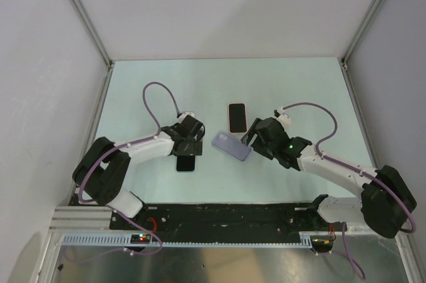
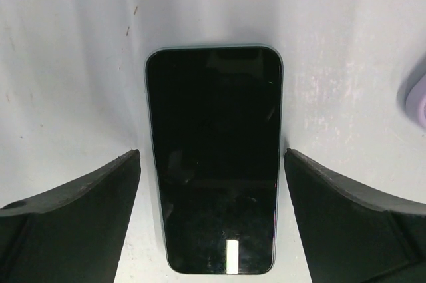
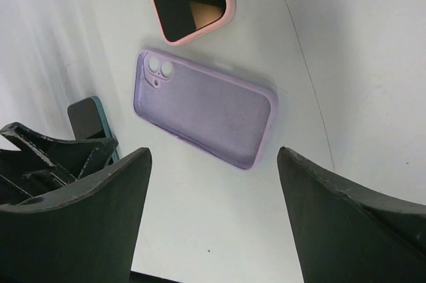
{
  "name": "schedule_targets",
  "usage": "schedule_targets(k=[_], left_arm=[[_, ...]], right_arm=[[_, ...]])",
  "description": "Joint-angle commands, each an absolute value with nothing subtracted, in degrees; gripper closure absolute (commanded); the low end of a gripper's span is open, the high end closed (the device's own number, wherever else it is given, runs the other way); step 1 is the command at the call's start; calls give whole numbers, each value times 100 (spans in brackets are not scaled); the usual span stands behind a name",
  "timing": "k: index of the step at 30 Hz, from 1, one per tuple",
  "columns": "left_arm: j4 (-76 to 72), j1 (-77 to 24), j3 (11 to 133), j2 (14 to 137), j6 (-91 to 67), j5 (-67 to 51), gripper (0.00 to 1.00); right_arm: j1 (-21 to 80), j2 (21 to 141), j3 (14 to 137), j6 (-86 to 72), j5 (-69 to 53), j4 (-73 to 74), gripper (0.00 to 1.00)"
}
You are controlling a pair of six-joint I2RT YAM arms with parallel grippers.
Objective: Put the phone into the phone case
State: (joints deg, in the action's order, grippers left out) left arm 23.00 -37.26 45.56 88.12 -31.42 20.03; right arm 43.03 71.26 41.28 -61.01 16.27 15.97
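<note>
The purple case [image 3: 206, 113] lies flat on the desk [image 1: 133, 90]. Left of it, the dark phone [image 2: 213, 156] sits ungripped between wide-open left fingers [image 2: 80, 223]. The right fingers [image 3: 346, 216] gape empty over the case.

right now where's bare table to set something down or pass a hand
Free: the pale green table behind the pink-rimmed phone, up to the back wall. Narrower: the strip between the black-screened phone and the base rail. Crowded: mid-table, where lilac silicone case, both phones, left gripper and right gripper cluster.

Lilac case [image 1: 229, 144] (seemingly empty) near dark phone [image 1: 186, 163], not touching.
</note>
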Motion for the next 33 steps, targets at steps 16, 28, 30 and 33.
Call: schedule_targets(k=[16, 28, 30, 33], left_arm=[[2199, -4155, 4314, 8802, -2947, 1420, 49], [2195, -5206, 4327, 8442, -2319, 5, 50], [2192, -5443, 4336, 8406, -2252, -207, 50], [2183, -5769, 4392, 8382, -2055, -524, 50]], right_arm=[[4186, 7369, 4140, -4678, 1057, 1088, 20], [3884, 7384, 4191, -4158, 950, 1657, 20], [3860, 7405, 4192, -4131, 917, 1691, 20], [3852, 7435, 4192, -4125, 875, 1721, 20]])
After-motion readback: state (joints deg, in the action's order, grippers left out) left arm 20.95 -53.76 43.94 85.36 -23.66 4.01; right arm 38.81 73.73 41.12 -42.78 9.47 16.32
